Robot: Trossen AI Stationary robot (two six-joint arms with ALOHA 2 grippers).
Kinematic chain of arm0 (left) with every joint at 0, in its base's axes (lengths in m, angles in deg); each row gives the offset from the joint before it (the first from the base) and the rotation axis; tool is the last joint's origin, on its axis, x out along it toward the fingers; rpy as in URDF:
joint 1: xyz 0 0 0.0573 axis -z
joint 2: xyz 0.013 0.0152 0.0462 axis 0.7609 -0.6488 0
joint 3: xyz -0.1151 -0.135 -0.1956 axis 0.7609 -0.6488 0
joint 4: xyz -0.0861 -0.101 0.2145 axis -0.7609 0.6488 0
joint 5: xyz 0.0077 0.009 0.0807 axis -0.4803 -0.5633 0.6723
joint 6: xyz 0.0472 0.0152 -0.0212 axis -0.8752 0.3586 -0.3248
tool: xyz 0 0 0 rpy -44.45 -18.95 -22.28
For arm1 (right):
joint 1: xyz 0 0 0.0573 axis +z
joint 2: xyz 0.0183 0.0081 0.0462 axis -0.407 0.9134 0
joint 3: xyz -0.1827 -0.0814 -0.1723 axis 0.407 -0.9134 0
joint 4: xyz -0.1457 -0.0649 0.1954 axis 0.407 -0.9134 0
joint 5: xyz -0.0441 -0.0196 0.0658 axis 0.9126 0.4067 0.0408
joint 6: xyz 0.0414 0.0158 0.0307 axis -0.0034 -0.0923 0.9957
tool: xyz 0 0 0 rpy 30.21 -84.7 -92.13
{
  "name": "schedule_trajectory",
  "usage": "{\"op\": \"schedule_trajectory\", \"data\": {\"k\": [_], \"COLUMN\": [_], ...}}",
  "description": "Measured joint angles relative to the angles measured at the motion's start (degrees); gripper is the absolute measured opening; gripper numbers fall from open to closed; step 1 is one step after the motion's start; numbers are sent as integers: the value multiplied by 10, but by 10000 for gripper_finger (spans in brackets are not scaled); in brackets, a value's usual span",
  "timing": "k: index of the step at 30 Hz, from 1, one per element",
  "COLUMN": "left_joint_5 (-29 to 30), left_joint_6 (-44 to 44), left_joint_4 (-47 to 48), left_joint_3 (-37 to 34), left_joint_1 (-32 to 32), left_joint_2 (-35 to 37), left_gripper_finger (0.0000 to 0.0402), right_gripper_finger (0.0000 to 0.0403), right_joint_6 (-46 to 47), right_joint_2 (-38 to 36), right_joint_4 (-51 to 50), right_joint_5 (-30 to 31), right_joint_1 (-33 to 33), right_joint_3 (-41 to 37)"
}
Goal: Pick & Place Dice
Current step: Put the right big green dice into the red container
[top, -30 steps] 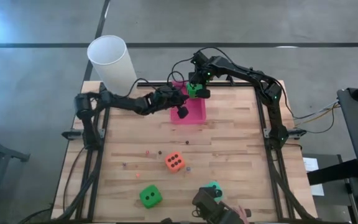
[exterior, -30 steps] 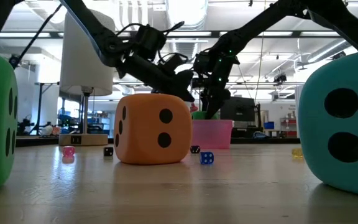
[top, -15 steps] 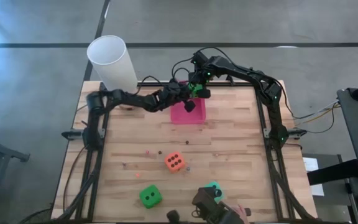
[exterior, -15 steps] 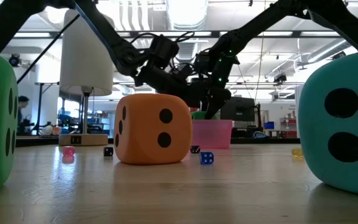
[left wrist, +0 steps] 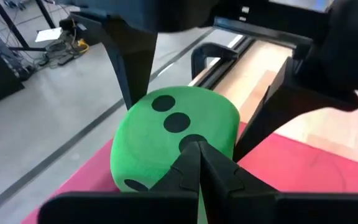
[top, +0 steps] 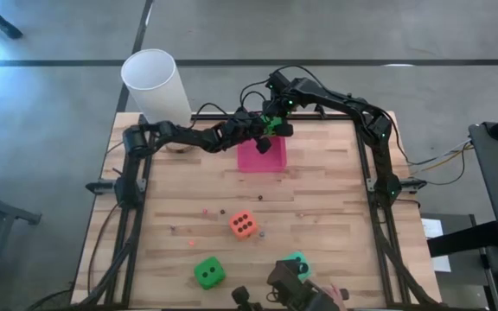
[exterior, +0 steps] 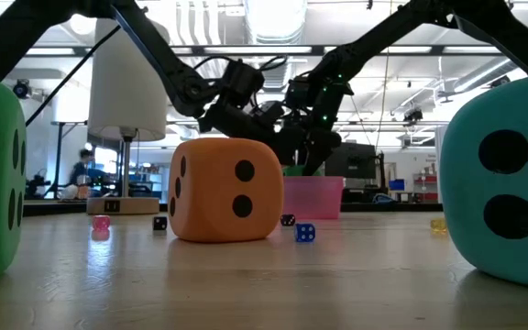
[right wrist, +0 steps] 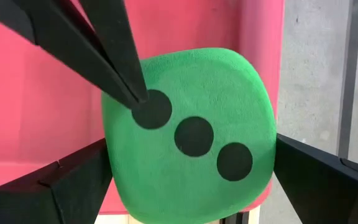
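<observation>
On the wooden worktop (top: 318, 216) I've three big dice left. My right claw (top: 272, 126), spread wide, clamps a green die (right wrist: 191, 137) over the pink bin (top: 262, 157); my left claw (top: 262, 145), pinched together, touches it.

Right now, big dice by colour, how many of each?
Green dice: 2, one near the table's front, one between the right gripper's fingers over the pink bin
Orange-red die: 1
Teal die: 1
Total: 4
</observation>
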Motion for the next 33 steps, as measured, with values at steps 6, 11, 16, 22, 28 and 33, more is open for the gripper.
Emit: {"op": "schedule_trajectory", "data": {"k": [6,11,16,22,28,33], "left_joint_5": [-2,-4,-7,-11,-54,-59], "left_joint_6": [0,0,0,-15,-15,-16], "left_joint_4": [23,39,44,34,11,9], "left_joint_3": [-1,-1,-1,-1,-1,-1], "left_joint_1": [-3,-4,-4,-3,-3,-9], "left_joint_2": [-3,-3,6,36,24,20], "left_gripper_finger": [6,6,6,6,6,6], "right_gripper_finger": [400,400,400,400,400,400], "right_joint_6": [0,-1,0,1,1,1], "right_joint_2": [0,0,0,0,0,0], "right_joint_4": [2,3,5,6,5,5], "right_joint_5": [1,-1,-1,-2,-2,-6], "right_joint_1": [0,0,0,0,0,1], "right_joint_3": [0,0,0,0,0,0]}}
